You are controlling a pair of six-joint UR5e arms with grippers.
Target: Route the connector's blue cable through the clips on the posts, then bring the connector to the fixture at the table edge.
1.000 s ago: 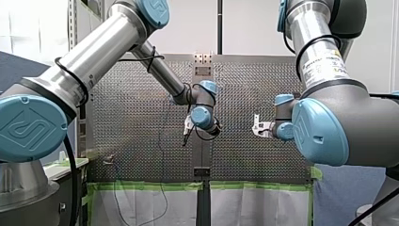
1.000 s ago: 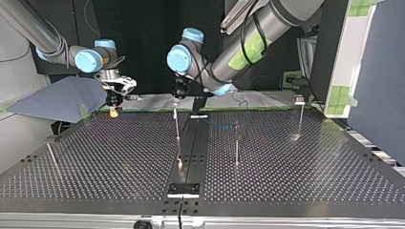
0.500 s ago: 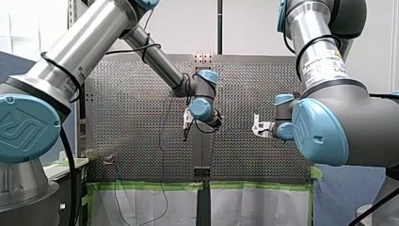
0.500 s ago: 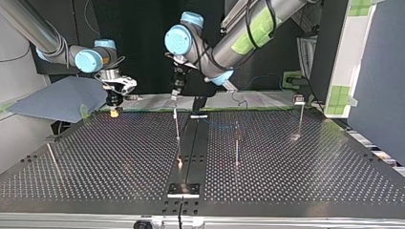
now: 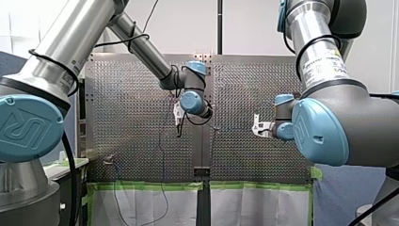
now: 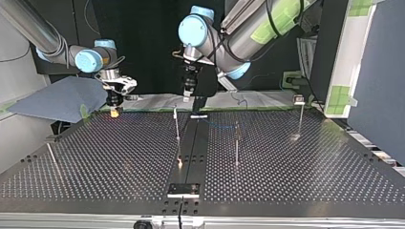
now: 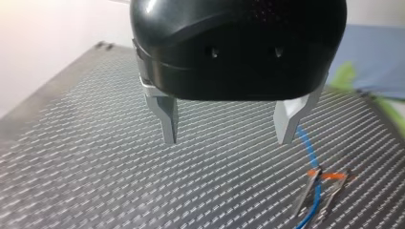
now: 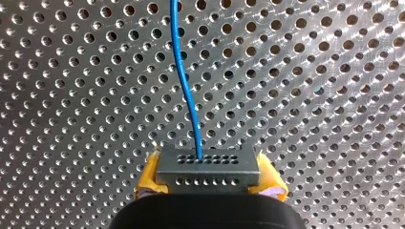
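Connector (image 8: 208,167) pinched between the yellow pads (image 8: 149,175) of my right gripper (image 8: 209,180), low over the table (image 6: 119,157) at the top view's far left. Blue cable (image 7: 305,143) just outside one finger (image 7: 286,119) of my left gripper (image 7: 228,138), which is spread wide and empty. Cable lengthwise down to an orange-marked clip (image 7: 317,174). Hard to tell whether seated there; span between the arms barely traceable.
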